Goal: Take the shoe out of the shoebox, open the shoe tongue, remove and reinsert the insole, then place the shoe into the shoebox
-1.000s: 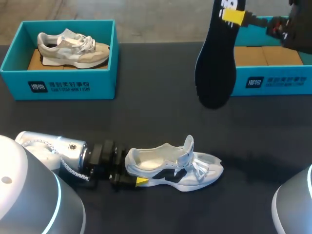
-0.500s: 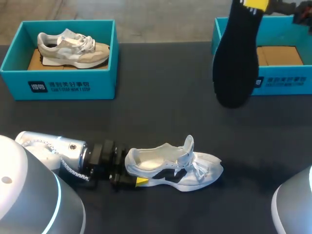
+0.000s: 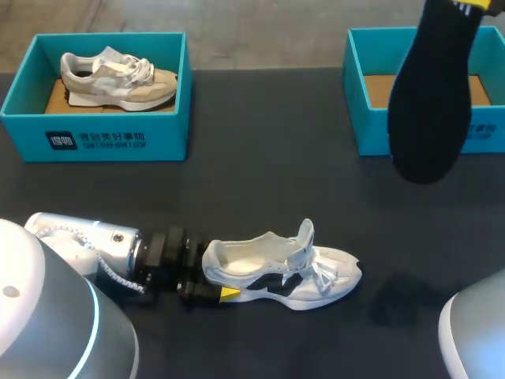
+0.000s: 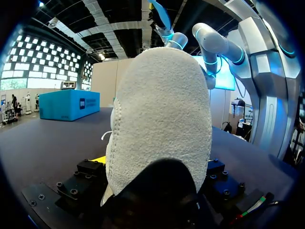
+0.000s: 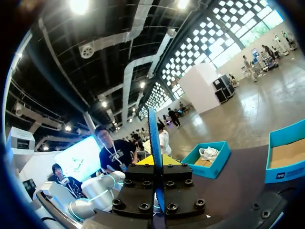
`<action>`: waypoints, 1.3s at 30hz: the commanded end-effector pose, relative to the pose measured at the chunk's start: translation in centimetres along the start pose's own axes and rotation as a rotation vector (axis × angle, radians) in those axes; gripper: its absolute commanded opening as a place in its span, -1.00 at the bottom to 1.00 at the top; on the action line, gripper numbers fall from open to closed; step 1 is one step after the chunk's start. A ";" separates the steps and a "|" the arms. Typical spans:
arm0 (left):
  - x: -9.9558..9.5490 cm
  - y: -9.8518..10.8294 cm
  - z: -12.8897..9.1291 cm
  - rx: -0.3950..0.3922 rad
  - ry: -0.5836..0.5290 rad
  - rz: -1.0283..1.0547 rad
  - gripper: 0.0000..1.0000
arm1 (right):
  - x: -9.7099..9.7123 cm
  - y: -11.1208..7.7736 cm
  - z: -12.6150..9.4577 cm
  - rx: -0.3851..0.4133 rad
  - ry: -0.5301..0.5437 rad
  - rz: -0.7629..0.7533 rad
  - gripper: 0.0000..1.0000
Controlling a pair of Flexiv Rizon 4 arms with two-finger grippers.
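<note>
Head view: L tool (image 3: 215, 283) grips shoe (image 3: 288, 272) low, R tool (image 5: 156, 164) insole (image 3: 430, 95) high

Heel of white shoe (image 4: 162, 119) held between the fingers (image 4: 98, 160), teal shoebox (image 4: 69, 105) beyond

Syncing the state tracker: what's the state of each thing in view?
white shoe, on table, tongue up, insole out, heel gripped
insole, out, held above table
left gripper, shut on white shoe
right gripper, shut on insole
right shoebox, open, no shoe visible
left shoebox, open, holds beige shoe
</note>
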State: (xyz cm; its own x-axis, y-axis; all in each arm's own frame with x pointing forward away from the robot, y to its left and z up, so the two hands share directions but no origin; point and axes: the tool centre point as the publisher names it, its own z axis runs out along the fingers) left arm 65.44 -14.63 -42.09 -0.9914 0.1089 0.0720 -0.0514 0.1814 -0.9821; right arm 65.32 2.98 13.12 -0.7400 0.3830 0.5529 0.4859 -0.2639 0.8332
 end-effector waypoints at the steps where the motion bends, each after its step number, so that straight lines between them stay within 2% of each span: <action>1: 0.0 0.0 0.1 -0.001 -0.001 0.000 -1.00 | 0.4 -0.6 -0.6 -0.007 -0.013 0.002 -1.00; 11: 0.0 0.0 0.1 -0.001 -0.001 0.000 -1.00 | 1.0 -0.2 -0.6 -0.028 -0.023 0.017 -1.00; 17: 0.0 0.0 0.1 -0.001 -0.001 0.000 -1.00 | 2.4 0.8 -2.0 -0.050 -0.056 0.036 -1.00; 27: 0.0 0.0 0.1 -0.001 -0.001 0.000 -1.00 | 4.9 1.2 -4.9 -0.051 -0.098 0.056 -1.00; 30: 0.0 0.0 0.1 -0.001 -0.001 0.000 -1.00 | 6.4 1.5 -5.6 -0.061 -0.084 0.029 -1.00; 33: 0.0 0.0 0.1 -0.001 -0.001 0.000 -1.00 | 7.7 1.4 -5.3 -0.031 -0.075 -0.020 -1.00; 39: 0.0 0.0 0.1 -0.001 -0.001 0.000 -1.00 | 9.0 0.6 -3.2 0.049 -0.050 -0.066 -1.00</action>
State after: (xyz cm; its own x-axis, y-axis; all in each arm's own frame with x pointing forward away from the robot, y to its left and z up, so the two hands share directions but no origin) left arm 65.45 -14.63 -42.09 -0.9914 0.1089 0.0720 -0.0514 0.1814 -0.9821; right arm 56.63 2.47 17.57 -0.7443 0.4473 0.4959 0.4473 -0.2175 0.8675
